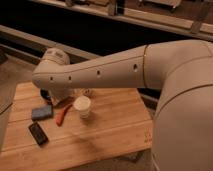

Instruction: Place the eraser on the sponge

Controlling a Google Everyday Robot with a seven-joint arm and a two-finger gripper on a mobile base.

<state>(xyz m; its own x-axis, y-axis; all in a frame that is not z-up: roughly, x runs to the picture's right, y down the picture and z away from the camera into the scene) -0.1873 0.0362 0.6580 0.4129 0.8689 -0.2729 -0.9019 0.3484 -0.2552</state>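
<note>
In the camera view my arm (95, 72) reaches across the back of the desk (110, 137). It ends over the back left corner, and my tool is tucked below it, mostly out of sight. The tool is spread wide, and I see nothing of the task in it.

The eraser (38, 133) lies flat on the wood near the front left. It sits just in front of the sponge (42, 112) and apart from it, not on it. An orange stick (62, 114) lies just right of the sponge, and a cup (82, 106) stands beyond that.

As I judge it, the eraser has to be fetched. It is thin, so I should come straight down, close across its narrow sides and get low to the wood. The carry to the sponge is short. I should stay left of the stick and cup, then set the eraser flat on the sponge's middle and let go low, because that pad will give.
</note>
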